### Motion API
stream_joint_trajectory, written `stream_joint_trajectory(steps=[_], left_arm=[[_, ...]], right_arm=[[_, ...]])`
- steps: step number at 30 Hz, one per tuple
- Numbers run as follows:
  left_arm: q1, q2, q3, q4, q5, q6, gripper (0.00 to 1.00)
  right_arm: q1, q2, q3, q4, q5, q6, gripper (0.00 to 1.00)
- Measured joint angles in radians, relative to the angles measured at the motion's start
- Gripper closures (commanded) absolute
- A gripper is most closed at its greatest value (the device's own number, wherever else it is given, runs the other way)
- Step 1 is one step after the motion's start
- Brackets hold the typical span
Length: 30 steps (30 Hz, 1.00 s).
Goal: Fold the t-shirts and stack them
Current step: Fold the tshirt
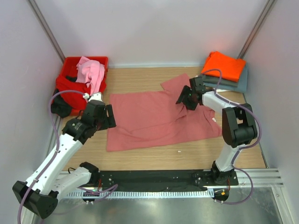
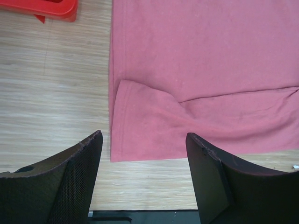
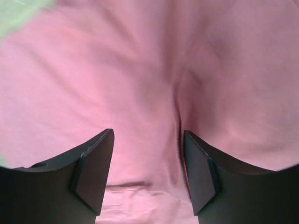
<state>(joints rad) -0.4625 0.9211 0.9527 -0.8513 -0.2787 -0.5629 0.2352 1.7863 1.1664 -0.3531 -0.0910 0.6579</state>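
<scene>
Left gripper [image 2: 144, 135]: nearest the lens in the left wrist view. Its fingers are spread wide with nothing between them, poised over the left edge of the shirt.
Right gripper [image 3: 147, 132]: fingers spread, low over the cloth. No fold shows caught between them.
Salmon-pink t-shirt [image 1: 154, 119]: spread nearly flat on the middle of the table [image 1: 140, 77], between the two grippers. One sleeve points to the far wall and the collar end towards the right arm. The near side is doubled over in a long strip. It is not yet fully folded.
Finished stack: orange t-shirt [image 1: 223, 65] on top of a grey-blue t-shirt [image 1: 238, 84], in the far right corner.
Supply: light pink t-shirt [image 1: 91, 72] draped over the red crate [image 1: 70, 86], far left.
Handling (judged): light, limp and not fragile. It is likely to sag and wrinkle unless two points rise together. A single flat layer is hard to pinch off the wood.
Hold points (judged): two corners of one edge, one per gripper, taken at the very margin so that only the intended layer is caught.
</scene>
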Motion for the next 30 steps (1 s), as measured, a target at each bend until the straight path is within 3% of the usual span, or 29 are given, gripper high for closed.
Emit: stream_joint_trajectory(steps=[12,23,25,29,30], left_arm=[[0.0,0.016,0.0,-0.018,-0.01,0.006,0.25],[0.0,0.046,0.0,-0.021,-0.002,0.027,0.27],[0.0,0.062,0.0,-0.022,0.004,0.028,0.27],[0.002,0.067,0.0,-0.02,0.016,0.03,0.27],[0.005,0.067,0.0,-0.02,0.021,0.031,0.27]], right_arm=[[0.026,0.12,0.395,-0.084,-0.072,-0.015,0.19],[-0.061,0.517,1.071,-0.414,0.079,-0.11,0.19],[-0.07,0.493,1.049,-0.473,0.128,-0.129,0.18],[-0.066,0.189,0.518,-0.397,0.143,-0.142,0.2],[-0.062,0.122,0.412,-0.399,0.143,-0.145,0.36]])
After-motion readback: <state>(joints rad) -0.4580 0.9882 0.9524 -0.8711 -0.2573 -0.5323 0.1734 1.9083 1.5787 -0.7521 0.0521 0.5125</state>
